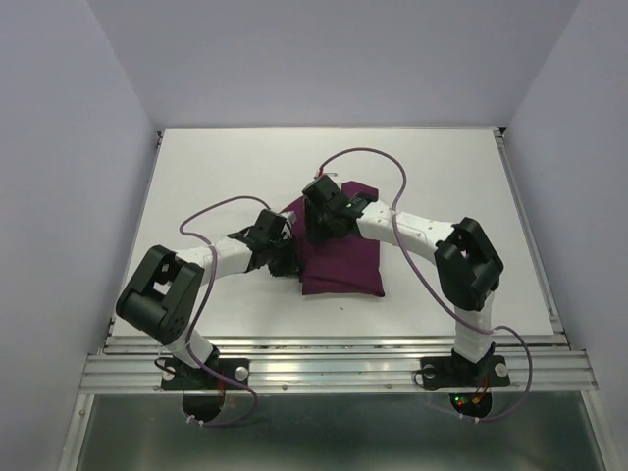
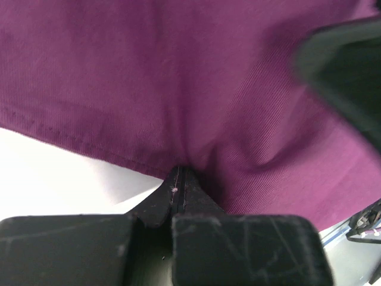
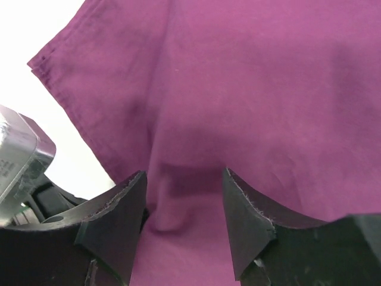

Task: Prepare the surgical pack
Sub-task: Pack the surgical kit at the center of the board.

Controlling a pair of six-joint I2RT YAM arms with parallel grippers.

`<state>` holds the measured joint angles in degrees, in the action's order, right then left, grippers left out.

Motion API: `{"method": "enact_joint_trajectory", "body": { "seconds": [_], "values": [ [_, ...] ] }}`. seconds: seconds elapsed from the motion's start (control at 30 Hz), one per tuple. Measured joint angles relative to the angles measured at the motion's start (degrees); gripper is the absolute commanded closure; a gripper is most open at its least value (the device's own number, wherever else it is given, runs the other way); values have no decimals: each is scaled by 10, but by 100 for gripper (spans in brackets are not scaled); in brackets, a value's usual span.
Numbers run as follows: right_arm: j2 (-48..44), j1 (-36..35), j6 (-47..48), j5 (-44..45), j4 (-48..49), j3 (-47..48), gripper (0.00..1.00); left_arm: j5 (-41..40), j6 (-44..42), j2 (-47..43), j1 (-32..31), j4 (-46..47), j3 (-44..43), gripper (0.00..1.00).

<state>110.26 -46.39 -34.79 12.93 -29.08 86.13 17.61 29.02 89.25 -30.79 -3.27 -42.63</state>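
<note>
Purple cloth [image 1: 343, 267] lies folded on the desk [image 1: 245, 167]; we see the left hand [image 2: 180, 174] pinching its hem, the right hand [image 3: 184, 179] parted over it.

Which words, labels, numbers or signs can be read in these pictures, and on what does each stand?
None can be read.
On the purple cloth: no print or label shows.
On the shiny metal part in the right wrist view: faint marks, too blurred to read.
</note>
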Motion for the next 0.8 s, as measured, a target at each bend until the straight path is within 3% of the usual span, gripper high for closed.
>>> {"method": "enact_joint_trajectory", "body": {
  "seconds": [0.3,0.43,0.6,0.8],
  "values": [
    [44,-14,-1,13,-12,35,38,25,15,7,-2,72,26,100],
    [53,-25,-6,26,-17,32,43,28,26,2,-5,101,44,100],
    [54,-34,-17,45,-17,19,55,32,40,-10,-7,138,71,100],
    [62,-35,-32,68,-7,12,81,32,45,-33,-10,141,97,100]
  ]
}}
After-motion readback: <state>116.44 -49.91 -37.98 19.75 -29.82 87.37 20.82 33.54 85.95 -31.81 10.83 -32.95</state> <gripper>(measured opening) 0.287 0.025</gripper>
